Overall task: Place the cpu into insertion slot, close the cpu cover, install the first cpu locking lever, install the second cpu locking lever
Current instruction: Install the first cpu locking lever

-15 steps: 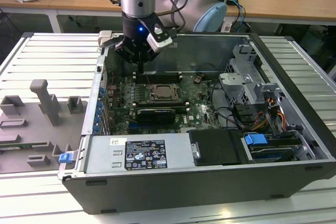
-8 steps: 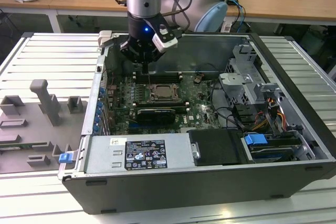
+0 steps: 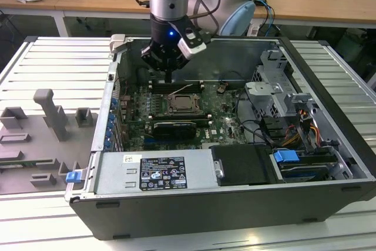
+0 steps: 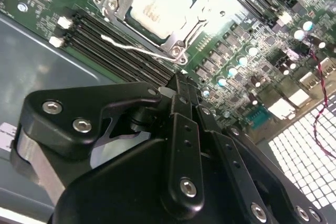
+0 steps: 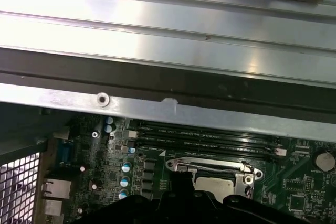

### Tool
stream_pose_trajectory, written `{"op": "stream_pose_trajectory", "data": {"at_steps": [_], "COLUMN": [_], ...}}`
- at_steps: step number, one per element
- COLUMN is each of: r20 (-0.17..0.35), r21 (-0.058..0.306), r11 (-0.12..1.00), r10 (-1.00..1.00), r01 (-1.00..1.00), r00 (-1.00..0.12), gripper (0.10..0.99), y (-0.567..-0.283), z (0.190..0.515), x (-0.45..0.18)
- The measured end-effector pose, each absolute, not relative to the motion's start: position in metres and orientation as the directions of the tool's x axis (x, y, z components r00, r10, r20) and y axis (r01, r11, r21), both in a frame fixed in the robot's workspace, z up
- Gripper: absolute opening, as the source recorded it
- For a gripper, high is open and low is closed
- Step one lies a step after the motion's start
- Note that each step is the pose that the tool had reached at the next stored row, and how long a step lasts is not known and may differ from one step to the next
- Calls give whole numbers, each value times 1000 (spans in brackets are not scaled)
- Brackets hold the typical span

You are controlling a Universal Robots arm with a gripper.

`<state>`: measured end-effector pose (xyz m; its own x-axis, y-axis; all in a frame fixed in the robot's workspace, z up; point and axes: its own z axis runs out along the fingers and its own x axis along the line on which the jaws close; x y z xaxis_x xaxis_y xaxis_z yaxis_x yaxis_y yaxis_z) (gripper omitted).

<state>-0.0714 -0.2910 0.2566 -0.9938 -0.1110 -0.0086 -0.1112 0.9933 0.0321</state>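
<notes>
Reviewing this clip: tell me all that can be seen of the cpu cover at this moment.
The cpu cover is a thin silver metal frame with a cut-out centre. It lies closed and flat over the insertion slot on the green board, and the pale top of the cpu shows through the opening. Screw heads sit at its corners. A thin wire lever runs beside it. The gripper hangs above the slot's far edge, apart from the cover.

Cpu (image 4: 157,6): pale metal top, smooth, satin sheen. Cpu cover (image 4: 118,4): bright silver metal frame, glossy, with 1 thin wire lever (image 4: 137,49) of bare metal. Motherboard (image 4: 236,40): green board, semi-gloss. Gripper (image 4: 181,85): black matt plastic or coated metal with shiny steel screws. Computer case (image 3: 235,57): grey sheet metal, matt. Table (image 3: 53,69): ribbed, brushed aluminium look.
</notes>
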Motion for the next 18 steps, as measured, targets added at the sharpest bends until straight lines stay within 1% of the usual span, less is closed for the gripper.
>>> {"op": "stream_pose_trajectory", "data": {"at_steps": [10,12,14,15,18], "r20": [-9,-10,-13,-14,-14], "r21": [32,45,72,77,77], "r11": [993,993,991,991,991], "r10": [-109,-109,-109,-109,-108], "r01": [-109,-109,-109,-109,-109], "r00": [-994,-994,-994,-994,-994], "gripper": [106,106,106,106,106], "y": [-291,-291,-291,-291,-291], "z": [255,255,254,254,251], "x": [-58,-57,-55,-55,-55]}}
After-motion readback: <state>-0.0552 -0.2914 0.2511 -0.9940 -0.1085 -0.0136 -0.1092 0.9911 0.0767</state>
